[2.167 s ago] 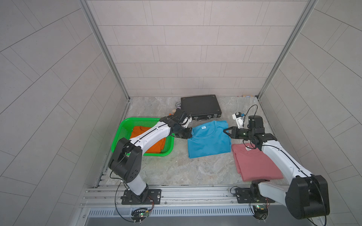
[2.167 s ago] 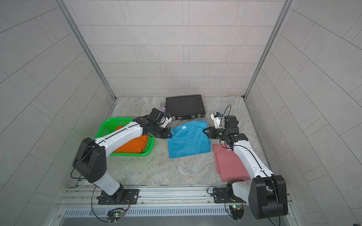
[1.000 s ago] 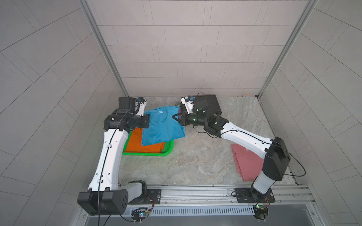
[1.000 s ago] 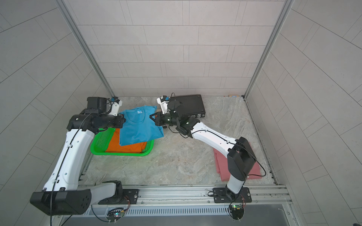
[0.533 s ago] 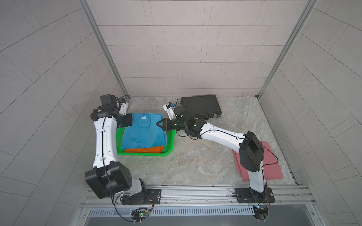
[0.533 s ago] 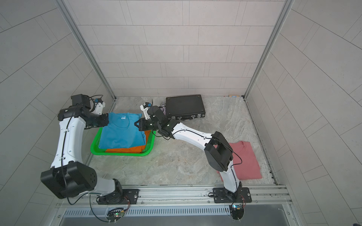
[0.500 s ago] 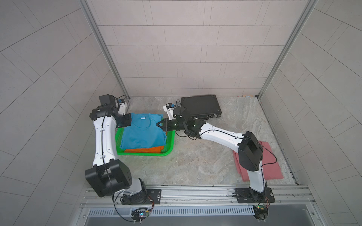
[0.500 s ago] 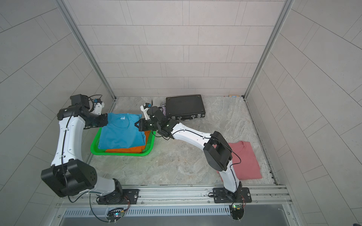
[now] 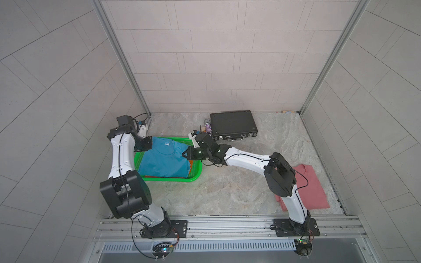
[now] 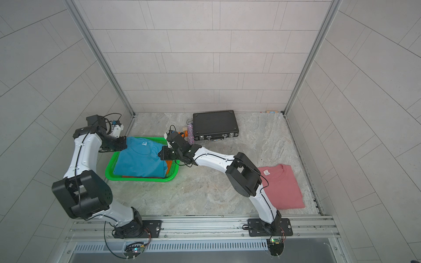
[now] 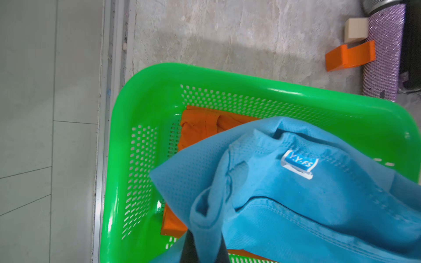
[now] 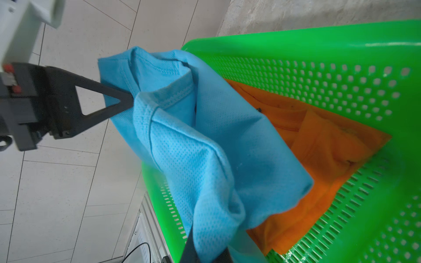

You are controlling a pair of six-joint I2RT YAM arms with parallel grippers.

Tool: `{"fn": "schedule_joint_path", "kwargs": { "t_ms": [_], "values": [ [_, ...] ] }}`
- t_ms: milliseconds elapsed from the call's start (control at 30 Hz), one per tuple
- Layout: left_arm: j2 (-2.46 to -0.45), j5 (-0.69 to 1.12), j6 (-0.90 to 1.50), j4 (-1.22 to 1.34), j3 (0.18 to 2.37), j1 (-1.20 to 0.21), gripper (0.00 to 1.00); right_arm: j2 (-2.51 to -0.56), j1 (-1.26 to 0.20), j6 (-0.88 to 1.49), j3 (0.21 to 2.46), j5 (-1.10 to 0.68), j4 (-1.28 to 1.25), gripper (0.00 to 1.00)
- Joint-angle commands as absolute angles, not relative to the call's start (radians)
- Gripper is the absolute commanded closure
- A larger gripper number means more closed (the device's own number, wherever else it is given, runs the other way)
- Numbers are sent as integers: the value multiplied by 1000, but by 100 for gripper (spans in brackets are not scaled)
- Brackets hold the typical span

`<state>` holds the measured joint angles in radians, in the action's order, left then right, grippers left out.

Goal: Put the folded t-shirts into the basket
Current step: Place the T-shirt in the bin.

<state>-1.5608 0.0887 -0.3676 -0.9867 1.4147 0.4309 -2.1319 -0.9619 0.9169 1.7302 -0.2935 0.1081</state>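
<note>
Left end effector [image 9: 150, 145]: fingers pressed together on one shoulder corner of the sky blue tee [image 9: 163, 160], on the side by the wall. The right wrist view shows its dark triangular fingers meeting at the cloth's edge [image 12: 130, 103].
Right end effector [image 9: 185, 154]: closed on the opposite shoulder corner of the same tee, over the basket's side that faces the open worktop. In its own wrist view the cloth bunches around the dark fingers.
Sky blue tee: stretched between the two end effectors with the collar end raised. Its neck label [image 11: 298, 164] faces up. The rest of the cloth sags down into the basket, and in both top views it covers most of the basket's inside.
Orange tee [image 12: 330, 159]: lying flat on the basket's floor, under the blue one. Only its edges show past the blue cloth.
Basket [image 9: 196, 174]: bright green with perforated walls, standing on the worktop [image 9: 227, 189] close to the left arm.
Pink tee [image 10: 284, 189]: folded on the worktop beside the right arm's base, well apart from the basket.
Black briefcase [image 9: 232, 124]: shut, flat on the worktop near the back wall.
Purple glitter cylinder [image 11: 385, 57]: lying against the briefcase's side, with an orange block [image 11: 350, 55] and a cream block [image 11: 355, 30] touching it.
</note>
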Motion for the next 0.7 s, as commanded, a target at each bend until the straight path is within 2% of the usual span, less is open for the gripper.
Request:
{"fn": "schedule_joint_path", "kwargs": {
  "t_ms": [0, 667],
  "values": [
    [-1546, 92, -400, -944, 1371, 433, 100, -2123, -966, 924, 1722, -293, 112, 100],
    [-1673, 13, -372, -764, 1257, 441, 100, -2172, -937, 854, 1714, -247, 166, 100]
  ]
}}
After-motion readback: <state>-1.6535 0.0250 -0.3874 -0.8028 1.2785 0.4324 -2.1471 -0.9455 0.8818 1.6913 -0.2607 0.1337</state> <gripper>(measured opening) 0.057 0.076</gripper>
